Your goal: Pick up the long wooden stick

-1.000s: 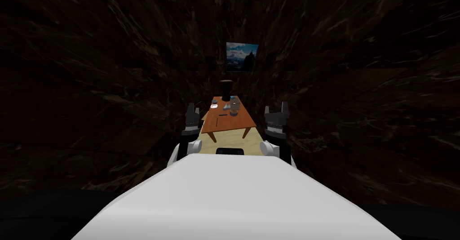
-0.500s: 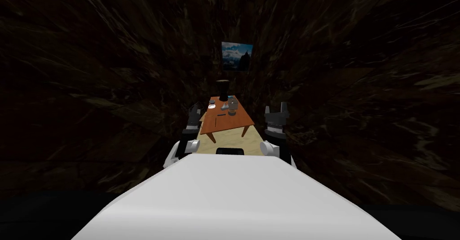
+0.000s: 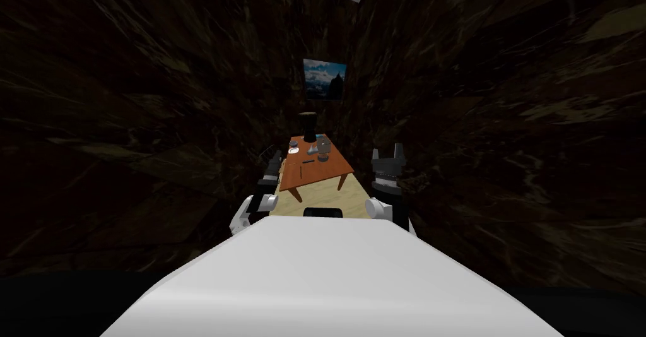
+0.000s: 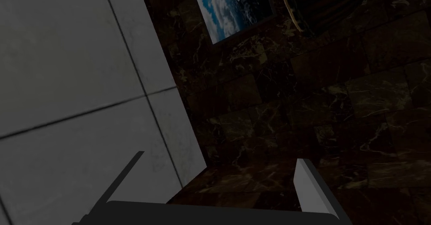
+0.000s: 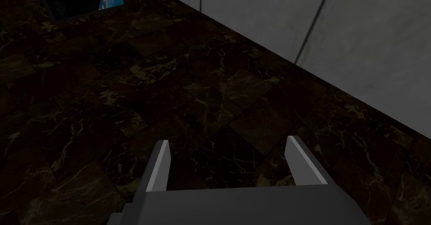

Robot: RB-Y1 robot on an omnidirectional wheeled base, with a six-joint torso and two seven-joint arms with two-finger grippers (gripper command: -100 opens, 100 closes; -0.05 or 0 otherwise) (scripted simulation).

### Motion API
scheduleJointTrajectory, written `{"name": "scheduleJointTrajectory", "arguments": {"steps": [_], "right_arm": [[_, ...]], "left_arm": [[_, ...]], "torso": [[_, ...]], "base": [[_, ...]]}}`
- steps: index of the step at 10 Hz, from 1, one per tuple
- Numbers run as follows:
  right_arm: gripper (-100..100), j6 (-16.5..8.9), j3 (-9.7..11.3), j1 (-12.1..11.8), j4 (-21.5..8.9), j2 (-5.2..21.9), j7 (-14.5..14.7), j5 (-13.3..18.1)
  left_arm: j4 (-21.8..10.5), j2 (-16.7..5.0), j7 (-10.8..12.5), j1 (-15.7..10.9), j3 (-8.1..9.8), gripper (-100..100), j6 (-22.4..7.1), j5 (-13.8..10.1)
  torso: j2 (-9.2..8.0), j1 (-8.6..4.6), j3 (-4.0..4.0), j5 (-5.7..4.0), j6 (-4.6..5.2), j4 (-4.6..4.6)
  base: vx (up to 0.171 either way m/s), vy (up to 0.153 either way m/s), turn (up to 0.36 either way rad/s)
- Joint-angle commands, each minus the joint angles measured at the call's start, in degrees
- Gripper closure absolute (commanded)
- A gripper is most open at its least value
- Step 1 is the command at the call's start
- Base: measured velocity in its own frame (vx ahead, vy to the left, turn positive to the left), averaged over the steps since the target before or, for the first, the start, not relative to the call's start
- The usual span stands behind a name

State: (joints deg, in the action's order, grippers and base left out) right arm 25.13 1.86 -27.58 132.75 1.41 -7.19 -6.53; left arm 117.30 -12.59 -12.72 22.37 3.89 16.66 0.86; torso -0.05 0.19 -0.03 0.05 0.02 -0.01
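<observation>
Stick (image 3: pixel 300 171) on orange table (image 3: pixel 328 170) — small dishes (image 3: pixel 294 151), dark cylinder (image 3: pixel 308 126) beyond

White arms (image 3: pixel 241 217) carry rounded white joint caps (image 3: pixel 376 208) and dark wrists (image 3: pixel 386 182). The left gripper (image 4: pixel 220 156) and right gripper (image 5: pixel 228 139) each have two thin, light grey blade fingers (image 5: pixel 304 163) on a dark box (image 5: pixel 244 205).

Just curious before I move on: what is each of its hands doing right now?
Left hand: open, holding nothing.
Right hand: open, holding nothing.
</observation>
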Motion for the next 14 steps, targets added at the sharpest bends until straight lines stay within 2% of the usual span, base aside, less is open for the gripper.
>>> {"name": "scheduleJointTrajectory", "arguments": {"steps": [1, 2, 4, 5, 6, 7, 9, 10, 11, 12, 13, 14], "right_arm": [[0, 0.0, 0.0, 0.0, 0.0, 0.0, 0.0, 0.0], [0, 0.0, 0.0, 0.0, 0.0, 0.0, 0.0, 0.0], [0, 0.0, 0.0, 0.0, 0.0, 0.0, 0.0, 0.0], [0, 0.0, 0.0, 0.0, 0.0, 0.0, 0.0, 0.0], [0, 0.0, 0.0, 0.0, 0.0, 0.0, 0.0, 0.0], [0, 0.0, 0.0, 0.0, 0.0, 0.0, 0.0, 0.0], [0, 0.0, 0.0, 0.0, 0.0, 0.0, 0.0, 0.0], [0, 0.0, 0.0, 0.0, 0.0, 0.0, 0.0, 0.0], [0, 0.0, 0.0, 0.0, 0.0, 0.0, 0.0, 0.0], [0, 0.0, 0.0, 0.0, 0.0, 0.0, 0.0, 0.0], [0, 0.0, 0.0, 0.0, 0.0, 0.0, 0.0, 0.0], [0, 0.0, 0.0, 0.0, 0.0, 0.0, 0.0, 0.0]], "left_arm": [[-2.7, -1.7, -2.0, -1.4, 0.99, -100, -2.8, -1.3], [-2.7, -1.7, -2.0, -1.4, 0.99, -100, -2.8, -1.3], [-6.5, -3.7, -4.9, -3.6, 2.3, -100, -6.1, -3.0], [-7.3, -3.7, -4.9, -3.6, 2.3, -100, -6.5, -3.0], [-9.7, -4.7, -6.5, -4.8, 2.98, -100, -8.2, -3.9], [-9.7, -4.7, -6.5, -4.8, 2.98, -100, -8.6, -3.9], [-13.5, -6.4, -9.7, -7.3, 4.36, -100, -12.4, -5.6], [-14.8, -6.4, -9.7, -7.3, 4.36, -100, -13.1, -5.6], [-17.0, -7.2, -11.4, -8.6, 5.06, -100, -14.8, -6.5], [-17.5, -7.2, -11.4, -8.6, 5.06, -100, -15.5, -6.5], [-19.9, -7.9, -13.1, -9.9, 5.76, -100, -17.4, -7.4], [-20.3, -7.9, -13.1, -9.9, 5.76, -100, -18.0, -7.4]], "torso": [[0.0, 0.0, 0.0, 0.0, 0.0, 0.0], [-0.01, 0.06, 0.0, 0.01, 0.0, 0.0], [0.01, -0.01, 0.0, 0.0, -0.01, 0.0], [0.0, 0.03, 0.0, 0.0, 0.01, 0.0], [0.0, 0.03, 0.0, 0.01, -0.06, 0.0], [0.02, 0.03, 0.01, 0.0, 0.0, 0.0], [0.07, -0.02, 0.04, 0.0, -0.01, 0.01], [0.04, 0.05, 0.02, 0.01, -0.01, 0.01], [0.05, 0.04, 0.03, 0.01, -0.06, 0.01], [0.06, 0.03, 0.03, 0.01, -0.02, 0.01], [0.07, -0.02, 0.04, 0.0, -0.06, 0.01], [0.09, -0.04, 0.05, 0.0, -0.01, 0.02]], "base": [[-0.03, 0.059, -0.264], [-0.023, 0.049, -0.077], [-0.027, 0.043, -0.238], [-0.03, 0.049, -0.088], [-0.022, 0.047, -0.207], [-0.014, 0.041, -0.077], [-0.022, 0.045, -0.234], [-0.02, 0.052, -0.116], [-0.02, 0.044, -0.192], [-0.017, 0.035, -0.11], [-0.017, 0.03, -0.206], [-0.012, 0.034, -0.104]]}}
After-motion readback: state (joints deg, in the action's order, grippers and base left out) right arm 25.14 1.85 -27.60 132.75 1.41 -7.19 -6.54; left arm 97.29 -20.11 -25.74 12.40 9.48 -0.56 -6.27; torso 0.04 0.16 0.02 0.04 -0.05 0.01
